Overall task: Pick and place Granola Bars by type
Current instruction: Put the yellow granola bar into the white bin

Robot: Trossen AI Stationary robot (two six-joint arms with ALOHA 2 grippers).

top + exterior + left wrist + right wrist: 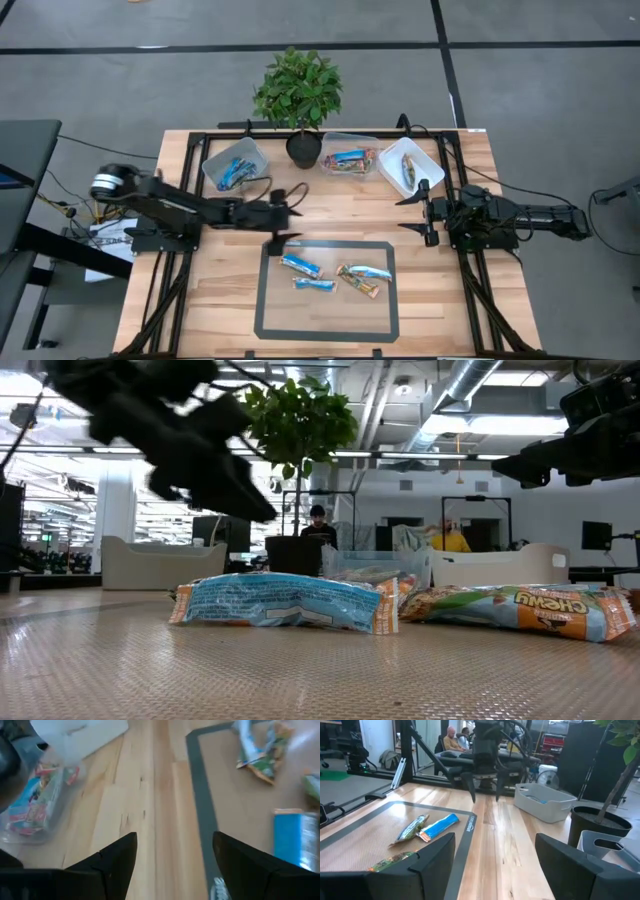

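**Risk: left arm picks the wrong bar or snags two at once**

Left gripper [283, 225] hangs over the bench just off the far-left corner of the grey-bordered mat [268, 300], fingers spread, nothing held. Right gripper [420, 212] waits near the bench's right edge, beside the right bin [392, 152], fingers also apart and empty.

Unsorted Granola Bars sit on the mat: blue bar [300, 266] nearest the left gripper, a second blue bar [313, 285] just beside it toward the near edge, and two overlapping bars [362, 277] toward the mat's right side. Along the far edge: left bin [212, 160] holds blue bars, middle bin [335, 140] multicoloured ones, right bin a tan one.

Likely failure modes, judged from this layout:
- The two blue bars lie close; a wide descent could clip both, or push one into the other.
- Thin, shiny wrappers lying flat: fingers may skate off or pinch only a wrapper end, so the bar droops and drops in transit.
- The overlapping pair needs separating; grabbing the top one may drag the lower along.
- The potted plant [298, 92] stands between the left and middle bins, so a low carry could brush it.
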